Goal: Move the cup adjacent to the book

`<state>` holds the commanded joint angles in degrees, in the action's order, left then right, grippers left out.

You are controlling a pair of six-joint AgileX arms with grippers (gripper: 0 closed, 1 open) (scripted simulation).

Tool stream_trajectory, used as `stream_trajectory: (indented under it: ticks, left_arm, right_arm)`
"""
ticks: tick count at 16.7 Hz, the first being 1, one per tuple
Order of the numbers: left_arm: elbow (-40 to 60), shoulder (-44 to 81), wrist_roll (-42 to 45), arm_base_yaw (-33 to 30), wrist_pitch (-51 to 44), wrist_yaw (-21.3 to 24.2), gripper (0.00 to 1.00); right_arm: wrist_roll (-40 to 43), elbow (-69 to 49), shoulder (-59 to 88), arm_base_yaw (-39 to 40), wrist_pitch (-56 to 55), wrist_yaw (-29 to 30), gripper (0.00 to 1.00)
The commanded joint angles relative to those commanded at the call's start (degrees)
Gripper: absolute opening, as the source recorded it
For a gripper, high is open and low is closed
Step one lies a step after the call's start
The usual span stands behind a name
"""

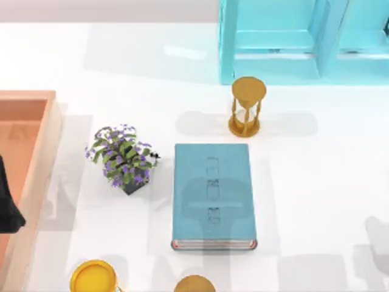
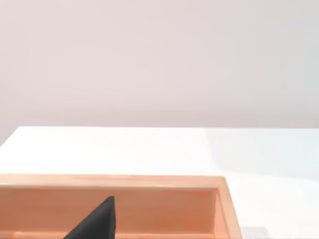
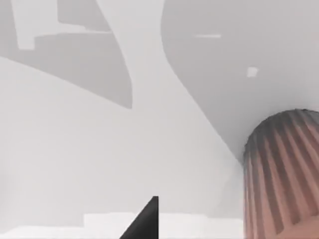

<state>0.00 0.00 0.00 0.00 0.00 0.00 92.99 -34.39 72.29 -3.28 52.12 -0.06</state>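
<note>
- Top view: book (image 1: 213, 196) flat in the middle of the white table (image 1: 316, 182), hourglass (image 1: 247, 106) just past its far end, flower pot (image 1: 123, 159) near its left side.
- Yellow bowl (image 1: 93, 277) by the near edge; wooden tray (image 1: 30, 158) at the left.
- Right wrist view: ribbed cup (image 3: 283, 174) up close, standing on the table; dark finger tip (image 3: 144, 221) near it, apart. Fingers spread or pressed: cannot tell.
- Left wrist view: finger tip (image 2: 97, 221) over the tray; cannot tell either.

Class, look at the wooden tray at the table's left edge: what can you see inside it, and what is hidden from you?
Inside the wooden tray, a dark part of the left arm reaches over its bare floor. The floor beneath that arm is covered, so anything there can't be seen.
</note>
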Motion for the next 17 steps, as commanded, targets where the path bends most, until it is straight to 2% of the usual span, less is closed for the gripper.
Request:
stream_trajectory:
  ticks: [7,17]
  left_arm:
    - [0.00,0.00,0.00,0.00,0.00,0.00,1.00]
    - [0.00,0.00,0.00,0.00,0.00,0.00,1.00]
  right_arm:
    - [0.00,0.00,0.00,0.00,0.00,0.00,0.02]
    - [-0.05,-0.23,-0.09,-0.07,0.18,0.02,0.00]
